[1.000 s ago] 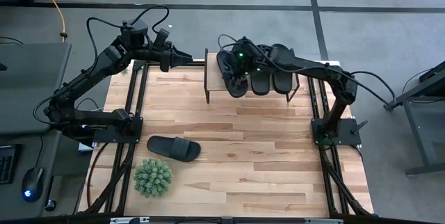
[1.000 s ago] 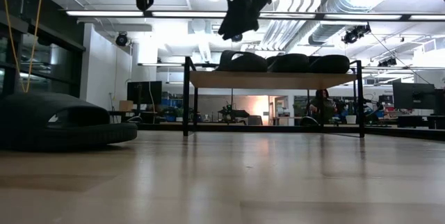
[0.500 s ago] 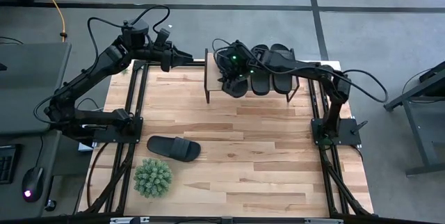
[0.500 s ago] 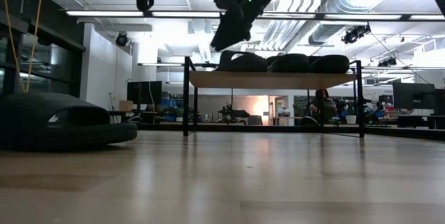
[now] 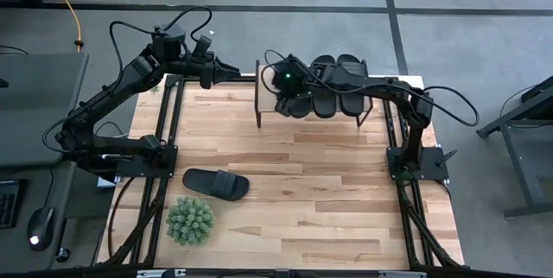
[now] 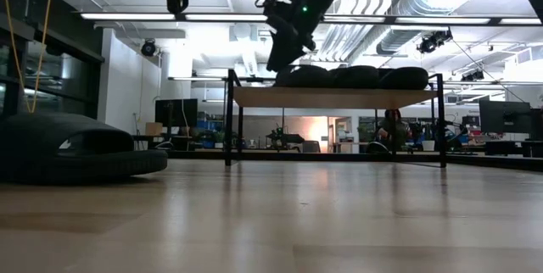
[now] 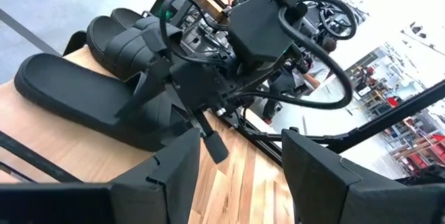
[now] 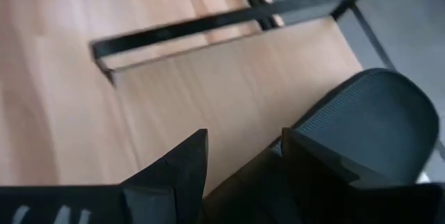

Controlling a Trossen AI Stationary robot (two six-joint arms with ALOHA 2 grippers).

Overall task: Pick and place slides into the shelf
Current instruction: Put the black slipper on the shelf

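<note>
Three black slides lie side by side on the shelf [image 5: 266, 101], seen on its plank [image 6: 339, 97] in the low view. The fourth slide [image 5: 216, 183] rests sole-down on the table's near left [image 6: 76, 146]. My right gripper [image 5: 292, 97] is open and hangs over the leftmost shelf slide [image 5: 300, 105], fingers pointing down [image 6: 280, 57]. In its wrist view that slide's rounded end [image 8: 368, 126] lies beside one finger on the plank [image 8: 229, 92]. My left gripper [image 5: 232, 72] is open, raised off the shelf's left end, touching nothing [image 7: 240, 161]. My right gripper is open over the leftmost slide on the shelf, coming from above. One finger [image 8: 327, 161] stands at the slide's rounded end [image 8: 361, 147], which lies flat on the plank. I cannot tell whether the finger touches it.
A spiky green plant [image 5: 190, 220] stands near the table's near left corner, close to the loose slide. The shelf's black legs [image 6: 229, 116] stand at the far edge. Bare wood [image 5: 328, 192] stretches between the shelf and the near edge.
My right gripper has moved toward the table's left along the shelf and dipped lower over the leftmost slide. That slide, which lay slanted across the plank, now lies closer alongside the other two.
</note>
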